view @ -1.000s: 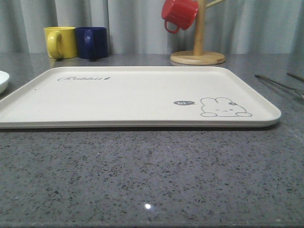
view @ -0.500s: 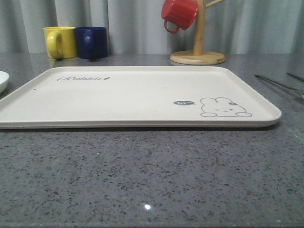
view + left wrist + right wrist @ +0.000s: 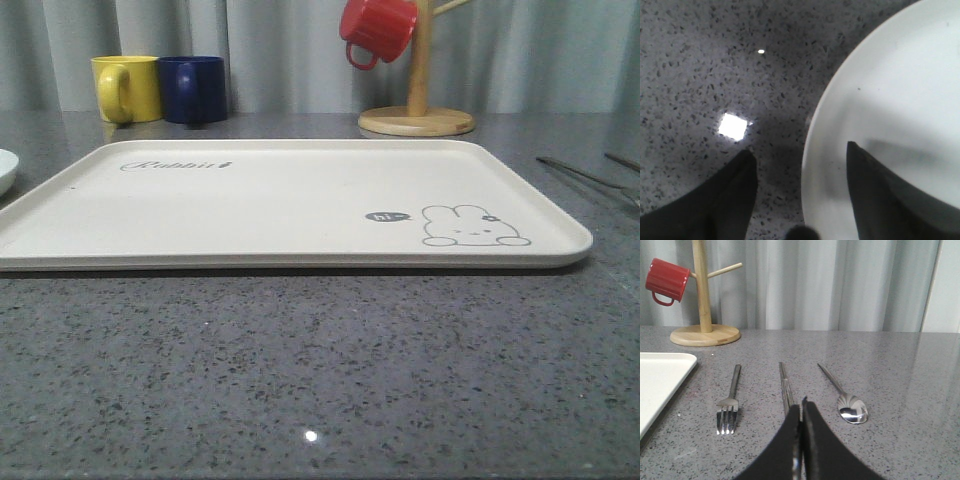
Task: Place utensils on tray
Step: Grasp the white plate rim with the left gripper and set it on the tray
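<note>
1. The right end effector (image 3: 801,412) is clenched on nothing, clear of the chopsticks (image 3: 785,385), which lie flat on the worktop (image 3: 900,390).
2. The fork (image 3: 729,405) lies just beside them on one flank, the spoon (image 3: 850,407) on the other; neither is touched.
3. The left end effector (image 3: 800,165) hangs released over the white plate (image 3: 900,100).
4. The tray (image 3: 280,200) is bare, so the first pickup appears to be still to come; next, probably a lift and a carry onto the tray.

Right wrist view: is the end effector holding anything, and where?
Right end effector is shut on nothing, clear of the chopsticks. Left end effector is open, holding nothing.
</note>
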